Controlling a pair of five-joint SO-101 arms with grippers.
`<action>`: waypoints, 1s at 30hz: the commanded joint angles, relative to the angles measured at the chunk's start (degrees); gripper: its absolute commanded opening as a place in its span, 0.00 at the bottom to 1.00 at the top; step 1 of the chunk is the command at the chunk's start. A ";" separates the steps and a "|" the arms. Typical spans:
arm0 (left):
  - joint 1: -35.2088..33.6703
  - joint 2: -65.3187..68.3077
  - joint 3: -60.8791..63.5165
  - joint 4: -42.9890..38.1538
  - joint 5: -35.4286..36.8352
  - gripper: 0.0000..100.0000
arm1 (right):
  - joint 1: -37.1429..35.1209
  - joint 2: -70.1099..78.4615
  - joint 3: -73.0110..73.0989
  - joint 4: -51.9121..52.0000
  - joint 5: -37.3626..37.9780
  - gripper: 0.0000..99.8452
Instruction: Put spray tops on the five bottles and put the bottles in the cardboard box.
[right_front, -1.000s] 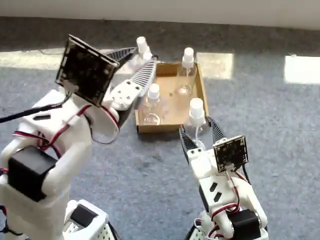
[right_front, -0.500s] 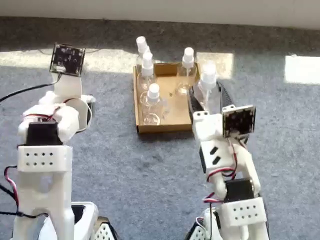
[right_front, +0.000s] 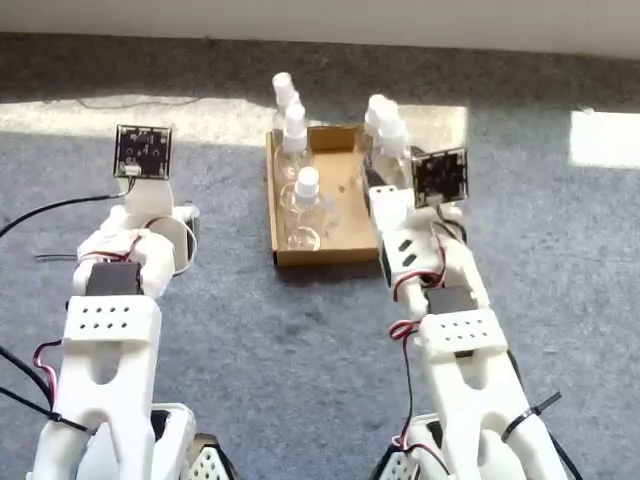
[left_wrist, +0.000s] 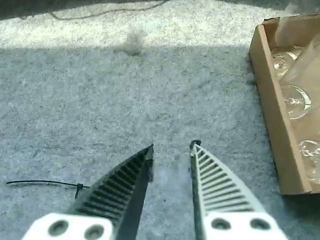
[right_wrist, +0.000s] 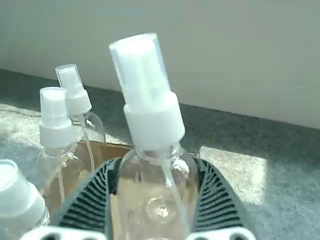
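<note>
Daylight comes from the far side; a bright band lies across the grey carpet (right_front: 300, 340) at the far end of the cardboard box (right_front: 320, 257), a second patch further right; nearer carpet sits in even shade; sun glints on the clear bottle (right_wrist: 150, 200).

Left arm (right_front: 125, 270) is folded back; left hand (left_wrist: 171, 147) is held low beside the long side of the cardboard box (left_wrist: 270, 100), fingers parted, nothing gripped. Right arm (right_front: 440, 290) is stretched toward the box; right hand (right_wrist: 156, 166) is clamped on an upright bottle (right_wrist: 150, 197) at the box's edge.
</note>
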 joint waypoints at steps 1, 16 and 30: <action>-0.57 -0.31 1.10 -3.25 0.44 0.12 | 0.57 0.13 -1.89 -11.12 -5.01 0.00; -0.57 -0.31 2.15 -3.87 0.44 0.12 | -1.45 0.75 5.85 -17.27 -7.47 0.00; -0.57 -0.31 2.68 -3.87 0.44 0.12 | -1.36 9.63 7.60 -25.45 -7.38 0.00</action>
